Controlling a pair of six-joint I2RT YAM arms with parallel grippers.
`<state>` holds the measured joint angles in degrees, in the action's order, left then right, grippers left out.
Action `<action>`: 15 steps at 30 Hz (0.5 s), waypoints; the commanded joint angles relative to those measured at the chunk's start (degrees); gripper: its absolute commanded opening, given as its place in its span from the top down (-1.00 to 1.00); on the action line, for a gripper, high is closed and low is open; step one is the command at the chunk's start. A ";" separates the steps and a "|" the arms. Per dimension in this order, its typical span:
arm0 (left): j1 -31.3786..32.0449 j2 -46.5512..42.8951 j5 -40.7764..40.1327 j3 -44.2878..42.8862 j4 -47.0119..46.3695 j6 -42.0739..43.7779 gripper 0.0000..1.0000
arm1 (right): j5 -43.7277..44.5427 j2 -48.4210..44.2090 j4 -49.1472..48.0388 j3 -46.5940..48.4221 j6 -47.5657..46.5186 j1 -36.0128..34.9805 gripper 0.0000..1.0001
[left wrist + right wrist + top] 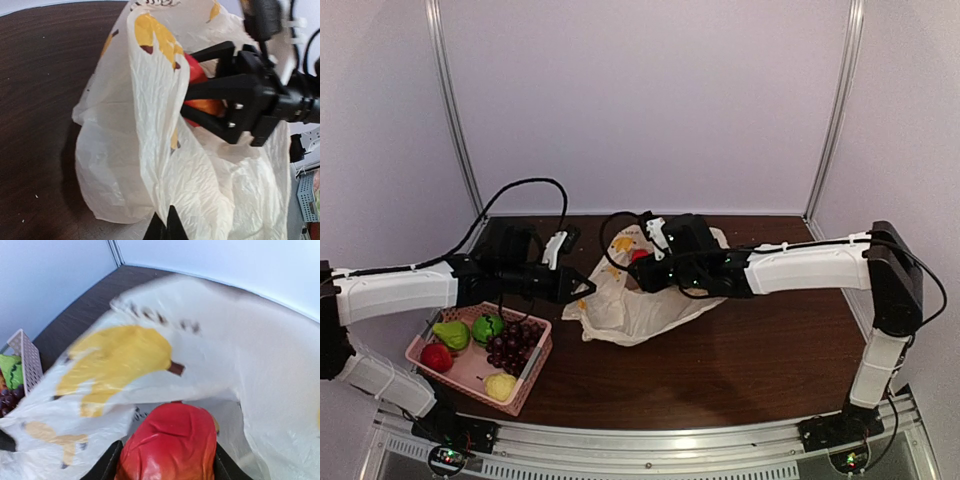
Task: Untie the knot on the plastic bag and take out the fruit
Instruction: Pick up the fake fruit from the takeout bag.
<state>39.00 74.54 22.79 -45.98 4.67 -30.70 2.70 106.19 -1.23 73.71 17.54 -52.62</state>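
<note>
The plastic bag (620,305) lies crumpled at the table's middle with its mouth gaping open. The knot is out of view. My left gripper (167,222) is shut on a fold of the bag's edge (165,165), seen from above at the bag's left side (582,288). My right gripper (167,462) reaches into the bag mouth and is shut on a red fruit (172,445) with an orange underside, a black finger (102,467) pressed against each side. The left wrist view shows that fruit (195,72) between the right gripper's fingers (215,52).
A pink perforated basket (535,372) stands at the front left, holding a green pear (451,334), a green striped ball (486,327), dark grapes (512,345), a red apple (436,357) and a yellow pear (500,386). White walls enclose the dark table (760,350).
</note>
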 commanded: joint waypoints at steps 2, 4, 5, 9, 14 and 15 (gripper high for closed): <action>0.02 6.26 -3.40 -5.38 -7.02 -1.94 1.00 | -5.39 -6.85 -7.29 -6.82 2.64 -0.32 0.37; 0.02 9.18 -2.09 -6.97 -8.67 -2.14 1.00 | -4.16 -9.28 -9.66 -9.26 2.84 -0.78 0.36; 0.02 10.16 -1.81 -7.62 -9.12 -2.09 1.00 | -3.47 -10.45 -10.34 -10.24 2.73 -1.01 0.37; 0.00 13.67 -3.41 -9.82 -8.39 -0.52 1.00 | -3.09 -14.69 -12.30 -13.01 1.82 -1.49 0.36; 0.02 16.65 -4.74 -10.36 -7.50 0.34 1.00 | 3.10 -21.29 -15.85 -18.50 0.88 -2.17 0.35; 0.02 16.93 -4.66 -9.99 -7.65 0.23 1.00 | 5.20 -22.43 -16.45 -19.73 0.64 -2.21 0.33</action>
<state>39.00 89.80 19.68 -55.53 -1.39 -31.59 1.37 88.84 -12.71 57.67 19.29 -54.26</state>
